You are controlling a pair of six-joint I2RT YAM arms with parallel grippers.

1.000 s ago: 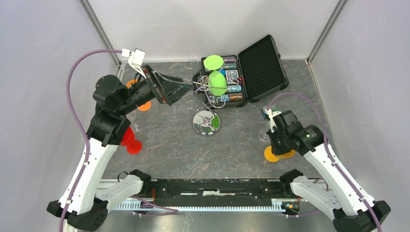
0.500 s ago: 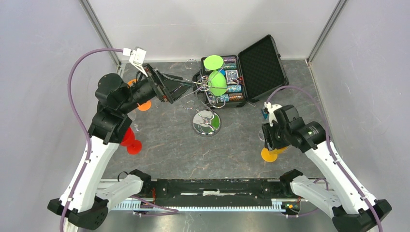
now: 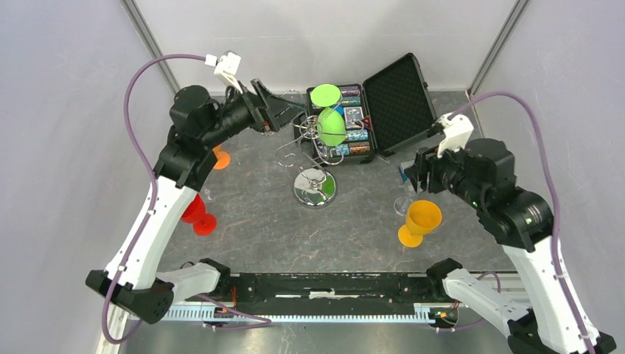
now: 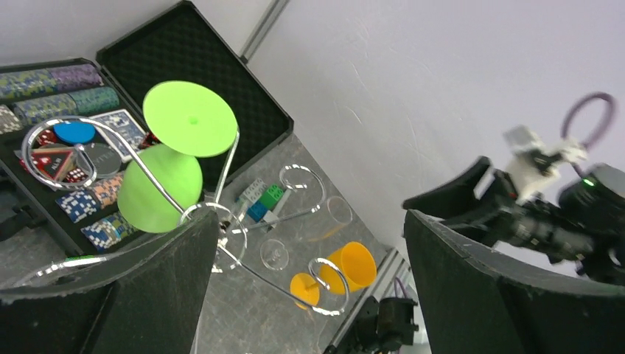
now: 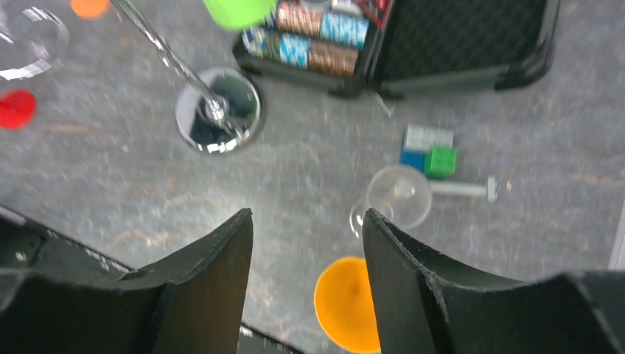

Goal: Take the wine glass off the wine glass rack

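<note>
The wine glass rack (image 3: 315, 187) stands mid-table on its mirrored disc base, its curled wire arms spreading from the pole top (image 4: 208, 221). A green wine glass (image 3: 332, 125) hangs upside down on one arm, foot up (image 4: 190, 118). My left gripper (image 3: 293, 112) is open and level with the rack top. In the left wrist view the gripper (image 4: 309, 221) has the pole top by its left finger and nothing held. My right gripper (image 3: 417, 174) is open and raised above an orange wine glass (image 3: 421, 221), which stands upright on the table. The right wrist view shows empty jaws (image 5: 307, 215).
An open black case (image 3: 398, 92) of poker chips lies behind the rack. A clear glass (image 3: 403, 205) and toy blocks (image 5: 431, 155) sit near the orange glass. A red glass (image 3: 197, 214) and another orange glass (image 3: 220, 158) stand on the left side.
My right gripper opened, let go of the orange glass and rose up and back. The left arm moved farther back toward the rack top.
</note>
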